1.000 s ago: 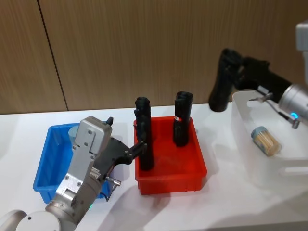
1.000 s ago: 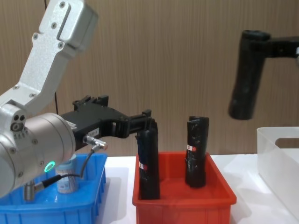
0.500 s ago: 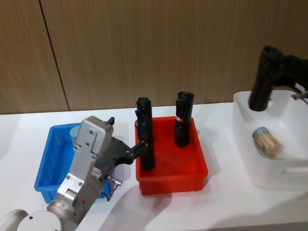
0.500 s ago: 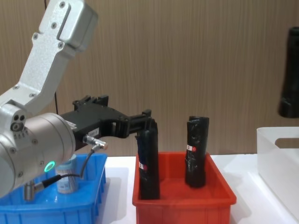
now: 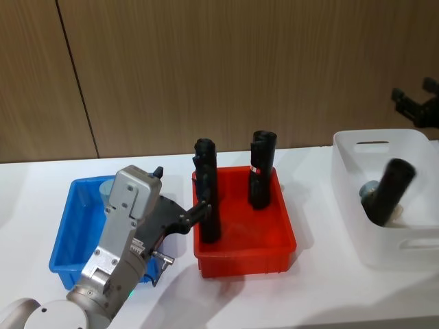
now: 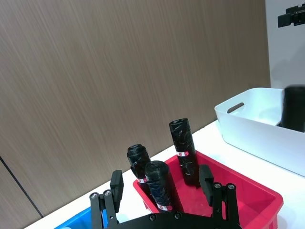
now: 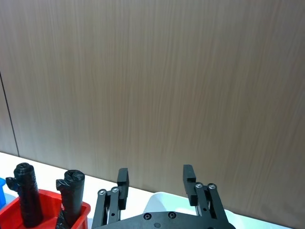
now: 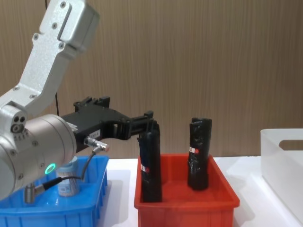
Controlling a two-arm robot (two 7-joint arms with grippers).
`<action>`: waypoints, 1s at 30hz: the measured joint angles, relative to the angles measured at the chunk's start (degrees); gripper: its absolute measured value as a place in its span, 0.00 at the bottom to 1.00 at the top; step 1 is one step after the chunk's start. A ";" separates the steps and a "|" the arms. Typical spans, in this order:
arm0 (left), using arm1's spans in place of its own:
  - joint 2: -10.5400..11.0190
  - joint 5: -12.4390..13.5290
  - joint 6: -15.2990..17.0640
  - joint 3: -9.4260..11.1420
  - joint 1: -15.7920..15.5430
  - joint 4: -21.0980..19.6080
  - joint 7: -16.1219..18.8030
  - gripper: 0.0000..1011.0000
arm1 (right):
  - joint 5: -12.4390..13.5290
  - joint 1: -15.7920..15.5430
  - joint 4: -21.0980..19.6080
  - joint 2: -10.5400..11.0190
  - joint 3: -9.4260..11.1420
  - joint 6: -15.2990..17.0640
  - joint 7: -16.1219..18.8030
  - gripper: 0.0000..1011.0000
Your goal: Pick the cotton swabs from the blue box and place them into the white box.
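Blue box: we see the blue box at the left of the white table, partly hidden by our left arm. One jar of cotton swabs stands upright inside it, near the back wall.

White box: the white box sits at the right of the table, well apart from the blue one. A second jar of cotton swabs lies in it, mostly covered by a black roll that leans tilted inside the box.

Red bin: the red bin stands between the two boxes. We count two black wrapped rolls upright in it from the head camera, one at the front left and one at the back right; our left wrist camera shows a third roll close behind the front one.

Left gripper: our left gripper hovers low between the blue box and the red bin, fingers spread wide and holding nothing, pointing toward the front roll.

Right gripper: our right gripper is raised above and behind the white box, fingers spread wide and empty.
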 joint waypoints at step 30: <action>0.00 0.00 0.00 0.00 0.00 0.00 0.00 0.99 | 1.26 -2.38 -2.77 1.19 1.18 -1.96 -0.75 0.99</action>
